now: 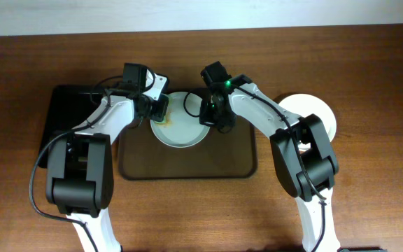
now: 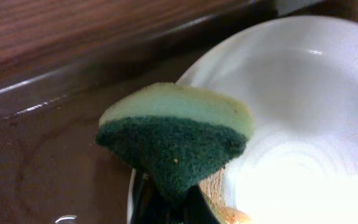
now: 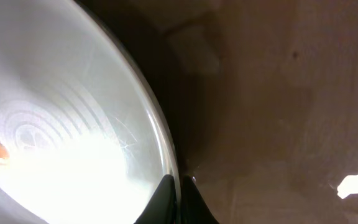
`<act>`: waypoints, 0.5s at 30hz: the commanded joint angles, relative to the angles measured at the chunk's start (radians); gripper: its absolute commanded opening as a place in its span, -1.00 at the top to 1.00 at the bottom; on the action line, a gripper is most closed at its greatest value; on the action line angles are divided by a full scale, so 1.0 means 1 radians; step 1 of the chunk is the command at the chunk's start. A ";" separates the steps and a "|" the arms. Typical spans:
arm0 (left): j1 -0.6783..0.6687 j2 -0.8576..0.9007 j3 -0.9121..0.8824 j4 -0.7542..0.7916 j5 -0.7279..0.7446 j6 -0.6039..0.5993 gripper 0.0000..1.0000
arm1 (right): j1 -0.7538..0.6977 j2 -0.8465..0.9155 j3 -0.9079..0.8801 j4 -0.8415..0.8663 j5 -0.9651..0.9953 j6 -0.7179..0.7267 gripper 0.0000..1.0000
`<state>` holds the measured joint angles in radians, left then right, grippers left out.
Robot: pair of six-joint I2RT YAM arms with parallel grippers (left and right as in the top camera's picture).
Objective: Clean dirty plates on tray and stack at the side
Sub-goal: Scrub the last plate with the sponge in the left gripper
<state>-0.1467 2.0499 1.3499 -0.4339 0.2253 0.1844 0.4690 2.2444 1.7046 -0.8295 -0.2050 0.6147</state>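
The left fingers (image 2: 157, 208) clamped a yellow-and-green sponge (image 2: 176, 134) at the left edge of the round white plate (image 1: 180, 129) — its orange-brown smear (image 2: 219, 193) just inward — while the right fingers (image 3: 161, 204) pinched the opposite rim

Both arms reach inward from either side, elbows bent, the left gripper (image 1: 159, 112) pinched on a sponge (image 2: 176, 134) and the right gripper (image 1: 213, 119) (fingertips nearly touching) nipping the rim of a plate (image 3: 61, 124).
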 commanded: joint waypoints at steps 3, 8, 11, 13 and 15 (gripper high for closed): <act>-0.054 0.073 -0.046 0.068 0.033 0.046 0.99 | -0.005 0.006 -0.006 -0.011 0.025 -0.031 0.92; -0.077 0.136 -0.045 0.077 0.034 -0.013 0.99 | -0.005 0.006 -0.006 -0.008 0.025 -0.031 0.92; -0.070 0.136 -0.013 0.010 0.179 -0.023 0.99 | -0.005 0.006 -0.006 -0.008 0.024 -0.031 0.92; -0.068 0.136 0.030 -0.108 0.202 -0.022 0.99 | -0.005 0.006 -0.006 -0.008 0.024 -0.031 0.92; -0.068 0.136 0.071 -0.199 0.208 -0.022 0.99 | -0.004 0.006 -0.006 -0.008 0.021 -0.031 0.92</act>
<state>-0.1974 2.1147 1.4231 -0.5495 0.3717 0.1749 0.4561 2.2440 1.7046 -0.8391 -0.1967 0.5968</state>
